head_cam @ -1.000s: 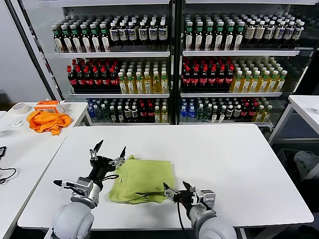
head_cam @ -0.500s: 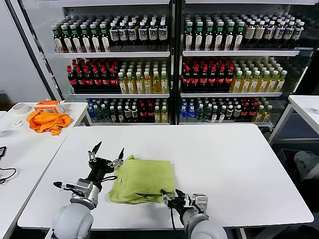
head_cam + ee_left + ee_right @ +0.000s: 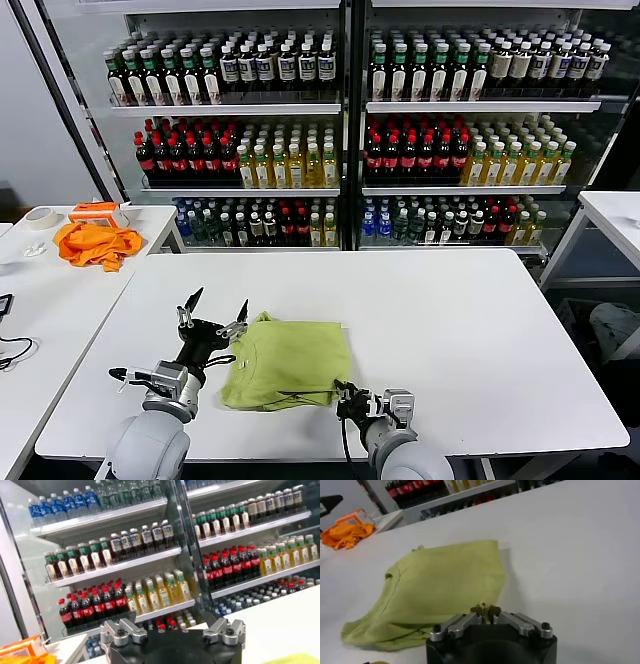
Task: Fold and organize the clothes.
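The lime yellow-green T-shirt [image 3: 287,361] lies folded on the white table [image 3: 450,320], near its front edge; it also shows in the right wrist view [image 3: 445,587]. My right gripper [image 3: 345,400] is at the shirt's near right corner, shut, pinching a bit of the cloth edge between its fingertips [image 3: 486,611]. My left gripper [image 3: 212,312] is open and empty at the shirt's left edge, fingers pointing forward; in the left wrist view [image 3: 172,630] it faces the drink shelves.
A bright orange cloth [image 3: 97,243] and a roll of tape [image 3: 40,217] lie on a side table at the far left. Shelves of bottles [image 3: 340,130] stand behind the table. Another white table [image 3: 615,215] is at the far right.
My right gripper moved left to the shirt's near corner and closed on the cloth edge. The shirt's near edge shifted slightly. The left gripper stayed put.
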